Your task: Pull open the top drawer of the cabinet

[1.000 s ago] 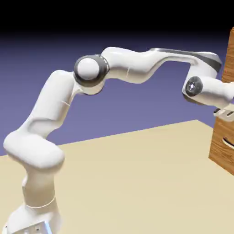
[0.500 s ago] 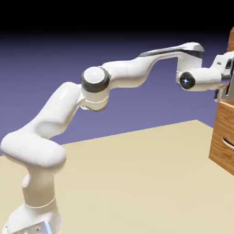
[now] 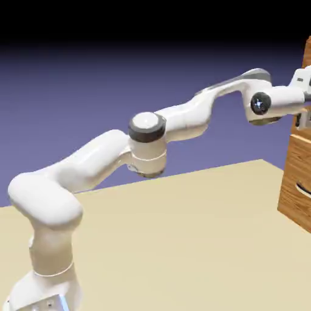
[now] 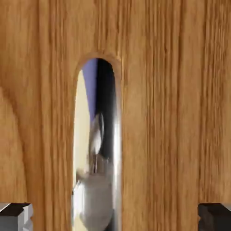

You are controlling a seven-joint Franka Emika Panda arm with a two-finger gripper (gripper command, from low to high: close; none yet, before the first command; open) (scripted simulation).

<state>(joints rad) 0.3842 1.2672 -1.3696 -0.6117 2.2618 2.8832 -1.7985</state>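
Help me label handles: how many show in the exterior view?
1: the curved handle on the lower drawer, at the right edge. Others may be hidden by the tool or cut off.

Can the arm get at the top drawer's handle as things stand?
Probably yes: the gripper stands open before the wood front, its fingertips straddling the shiny handle, with nothing visible between.

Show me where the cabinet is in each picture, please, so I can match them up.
Exterior view: the cabinet stands at the right edge, cut off by the frame.
Hand view: its wood fills nearly the whole picture, seen close up around a shiny, reflective handle.
Shared landmark: the pincer, by the cabinet at the exterior view's right edge, its two tips in the hand view's bottom corners.
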